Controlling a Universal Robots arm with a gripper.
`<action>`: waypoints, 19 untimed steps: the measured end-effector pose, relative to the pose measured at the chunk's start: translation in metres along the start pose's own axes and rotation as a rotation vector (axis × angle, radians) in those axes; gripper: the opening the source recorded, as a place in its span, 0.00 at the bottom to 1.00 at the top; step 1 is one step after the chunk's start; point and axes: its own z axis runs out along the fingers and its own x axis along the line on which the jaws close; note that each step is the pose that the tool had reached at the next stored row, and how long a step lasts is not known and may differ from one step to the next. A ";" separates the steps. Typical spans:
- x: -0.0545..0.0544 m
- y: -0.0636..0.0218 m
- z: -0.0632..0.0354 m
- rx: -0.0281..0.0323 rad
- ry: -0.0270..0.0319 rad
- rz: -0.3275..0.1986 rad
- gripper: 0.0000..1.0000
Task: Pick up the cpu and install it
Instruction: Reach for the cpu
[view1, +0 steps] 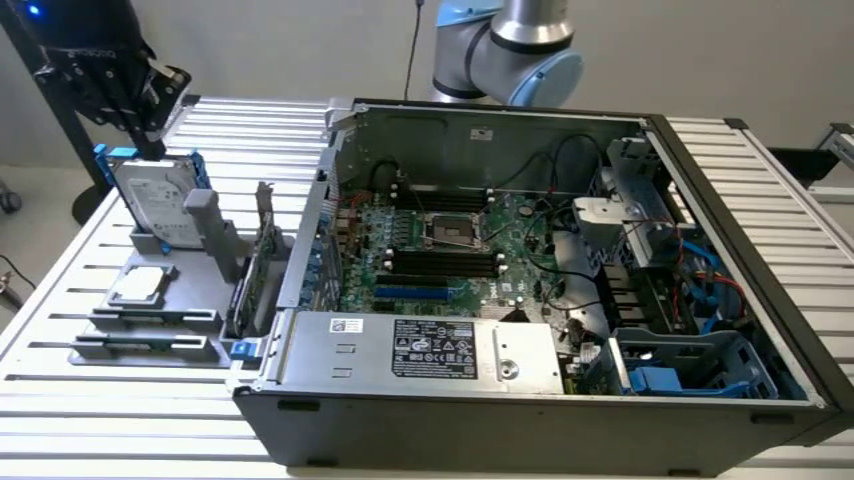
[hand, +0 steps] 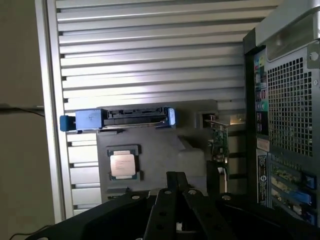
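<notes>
Hovering above the hard drive (view1: 154, 200), the gripper (view1: 144, 135) is pinching shut on nothing; the cpu (view1: 140, 287) is lying flat just beside that drive, cradled in a grey holder (view1: 198, 285), seemingly for grasping from above.

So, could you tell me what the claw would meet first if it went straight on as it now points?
Most likely the grey holder, just beside the cpu rather than on it. The claw points down at that holder, close to the hard drive; depth is unclear, so this is a guess.
</notes>
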 end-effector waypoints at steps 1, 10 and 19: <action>0.004 -0.0003 0.0007 0.0005 0.0003 0.000 0.11; 0.046 -0.0028 0.0074 0.0043 0.0056 0.000 0.11; 0.059 -0.0024 0.0095 0.0046 0.0080 0.000 0.11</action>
